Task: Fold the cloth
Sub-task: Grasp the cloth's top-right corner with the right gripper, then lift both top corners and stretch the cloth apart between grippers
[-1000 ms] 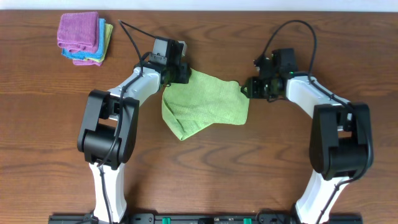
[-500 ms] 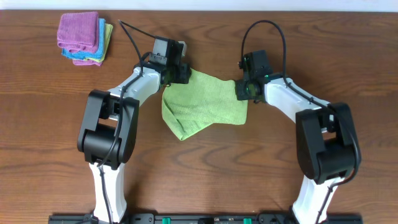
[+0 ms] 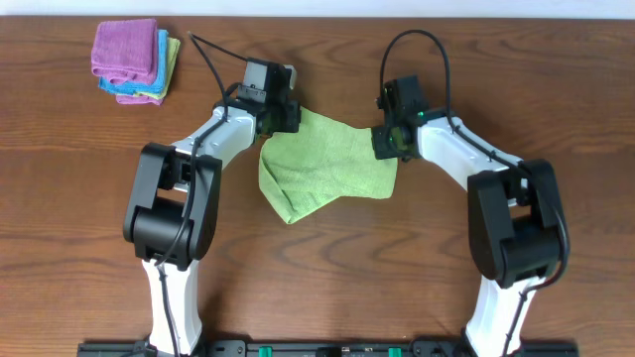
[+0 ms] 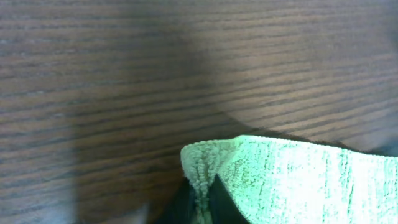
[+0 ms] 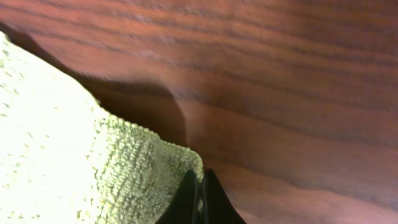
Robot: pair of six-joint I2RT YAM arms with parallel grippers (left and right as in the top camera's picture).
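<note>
A green cloth [image 3: 327, 164] lies partly folded on the wooden table, its far edge resting there between the two arms. My left gripper [image 3: 290, 114] is shut on the cloth's far left corner; the left wrist view shows that corner [image 4: 205, 168] pinched between the dark fingers [image 4: 200, 200]. My right gripper [image 3: 387, 142] is shut on the cloth's far right corner; the right wrist view shows the corner [image 5: 168, 162] pinched between its fingers [image 5: 200, 193]. The near part of the cloth rests on the table in a fold.
A stack of folded cloths [image 3: 134, 59], purple on top with blue and yellow-green below, sits at the far left corner. The wooden table [image 3: 446, 248] extends around the cloth.
My right gripper has moved left to the cloth's far right corner and shut on it. The left gripper has closed on its corner without moving.
</note>
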